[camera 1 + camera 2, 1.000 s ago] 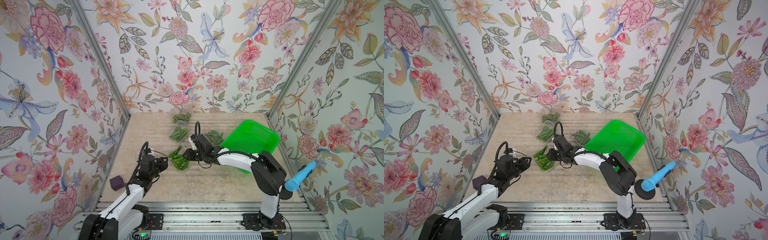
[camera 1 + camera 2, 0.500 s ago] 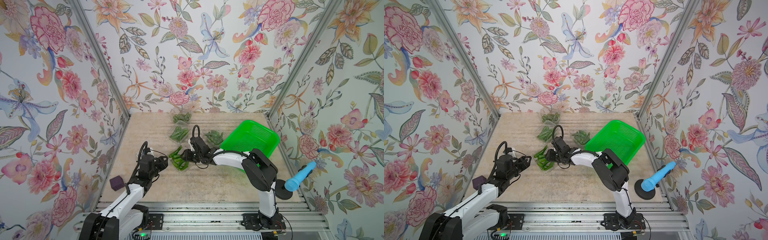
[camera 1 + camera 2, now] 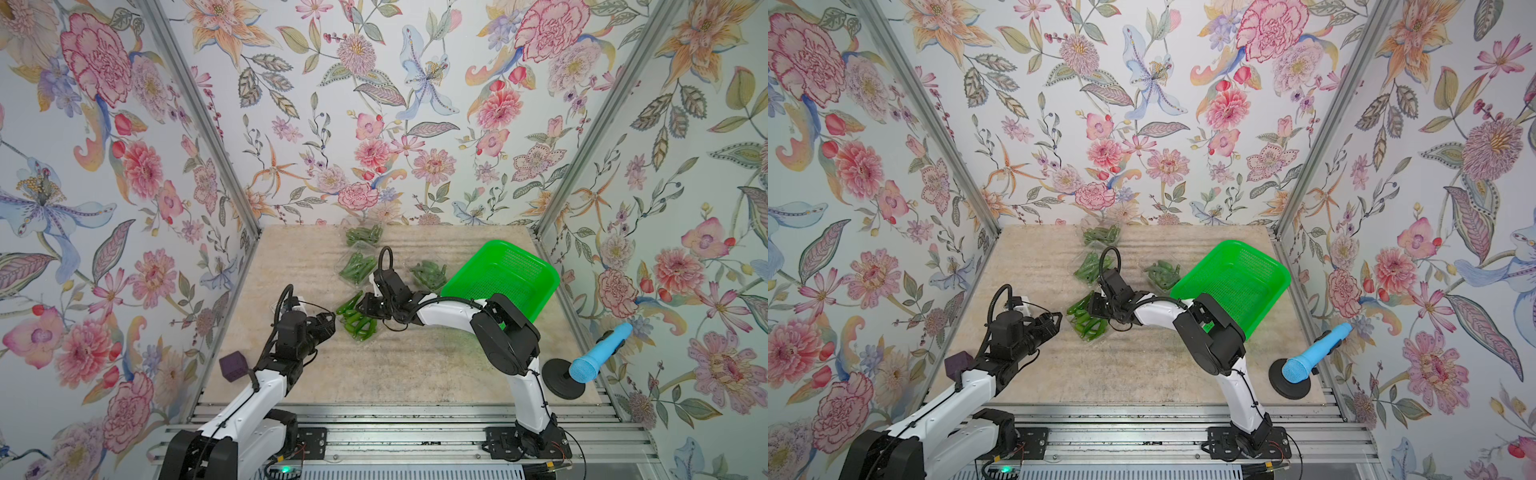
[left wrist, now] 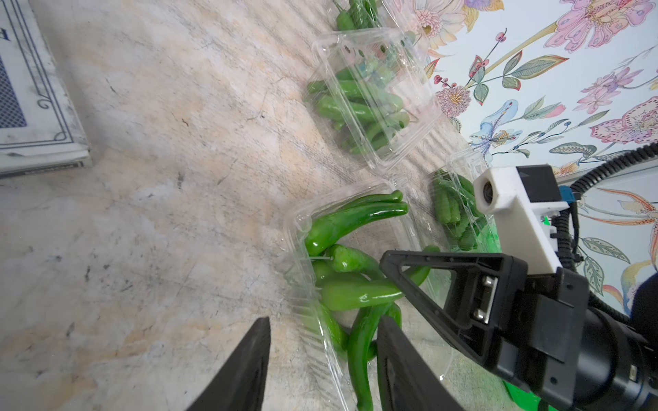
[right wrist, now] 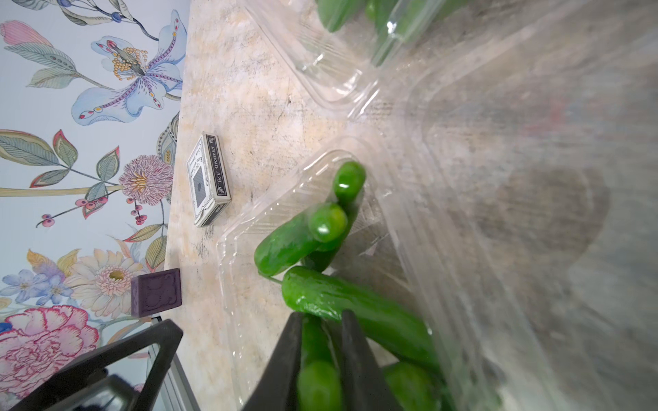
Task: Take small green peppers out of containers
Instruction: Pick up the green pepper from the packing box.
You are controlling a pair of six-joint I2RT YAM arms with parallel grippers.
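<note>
my right gripper (image 5: 320,320) is pinching one small green pepper (image 5: 317,384), jaws nearly shut, its length running along my fingers inside the open container (image 5: 249,220); my left gripper (image 4: 322,320) is hovering half open, empty, just beside it.

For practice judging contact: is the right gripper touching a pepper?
Touching. In the right wrist view, both fingers of the right gripper press against one pepper lying in the open container.

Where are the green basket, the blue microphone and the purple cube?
green basket (image 3: 498,278): in a top view, on its bare mesh inside.
blue microphone (image 3: 1320,349): in a top view, on its handle.
purple cube (image 5: 156,297): right wrist view, on its embossed side face.
</note>
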